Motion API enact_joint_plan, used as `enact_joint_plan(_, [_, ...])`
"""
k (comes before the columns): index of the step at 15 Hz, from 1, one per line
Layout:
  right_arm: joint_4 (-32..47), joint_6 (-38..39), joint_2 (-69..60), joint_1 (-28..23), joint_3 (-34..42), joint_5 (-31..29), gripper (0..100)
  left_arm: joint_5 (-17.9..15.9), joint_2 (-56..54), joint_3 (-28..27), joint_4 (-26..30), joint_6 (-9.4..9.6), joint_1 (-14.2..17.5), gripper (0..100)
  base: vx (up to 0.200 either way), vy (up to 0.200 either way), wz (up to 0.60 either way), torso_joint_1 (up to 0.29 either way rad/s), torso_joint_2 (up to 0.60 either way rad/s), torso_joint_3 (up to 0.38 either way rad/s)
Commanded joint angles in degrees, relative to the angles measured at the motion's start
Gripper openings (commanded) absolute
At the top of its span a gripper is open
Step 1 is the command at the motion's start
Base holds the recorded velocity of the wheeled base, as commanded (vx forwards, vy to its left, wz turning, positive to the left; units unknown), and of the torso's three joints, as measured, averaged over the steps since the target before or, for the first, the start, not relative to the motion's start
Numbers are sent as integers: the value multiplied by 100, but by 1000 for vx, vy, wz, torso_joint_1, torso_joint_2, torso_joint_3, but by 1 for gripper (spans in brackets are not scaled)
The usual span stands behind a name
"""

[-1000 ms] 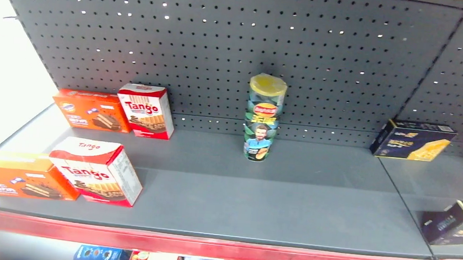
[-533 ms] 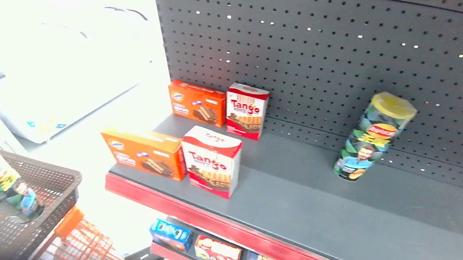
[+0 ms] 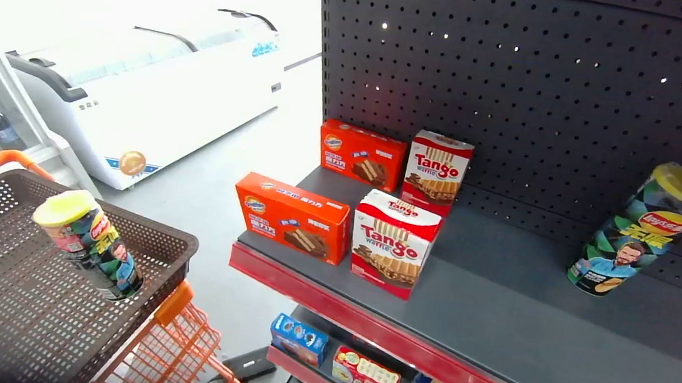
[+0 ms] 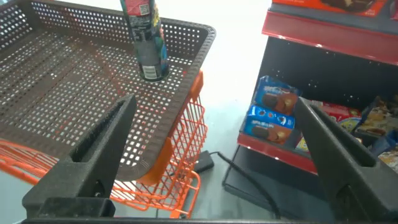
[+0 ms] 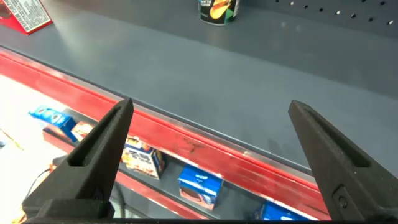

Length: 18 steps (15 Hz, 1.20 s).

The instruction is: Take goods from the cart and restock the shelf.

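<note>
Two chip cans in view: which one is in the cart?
The can standing upright in the brown cart basket; the other can stands on the grey shelf near the pegboard.

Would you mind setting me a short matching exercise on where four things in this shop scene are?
Things:
1. white freezer
2. blue cookie pack
3. front orange box
4. brown basket

Places:
A. on the lower shelf
B. on the orange cart frame, holding one chip can
C. on the floor, beyond the basket
D. at the front of the upper shelf, beside a red-and-white wafer box

Pairs: 1-C, 2-A, 3-D, 4-B.
</note>
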Motion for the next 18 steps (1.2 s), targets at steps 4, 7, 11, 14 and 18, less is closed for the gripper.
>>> enact_joint_plan(4, [0,-1,9,0,0,2,100,-69,-2,0,-4,16,4,100,0,0,0,0,0,0])
enact_joint_plan(7, [0,-1,9,0,0,2,100,-43,-2,-26,22,69,4,100,0,0,0,0,0,0])
enact_joint_plan(11, [0,-1,9,0,0,2,100,379,1667,-1696,884,578,101,100,0,0,0,0,0,0])
enact_joint_plan(14, [0,-1,9,0,0,2,100,2067,3513,-2092,427,104,-1244,100,0,0,0,0,0,0])
enact_joint_plan(18, [0,-1,9,0,0,2,100,1337,5412,-2329,-856,-169,-488,100,0,0,0,0,0,0])
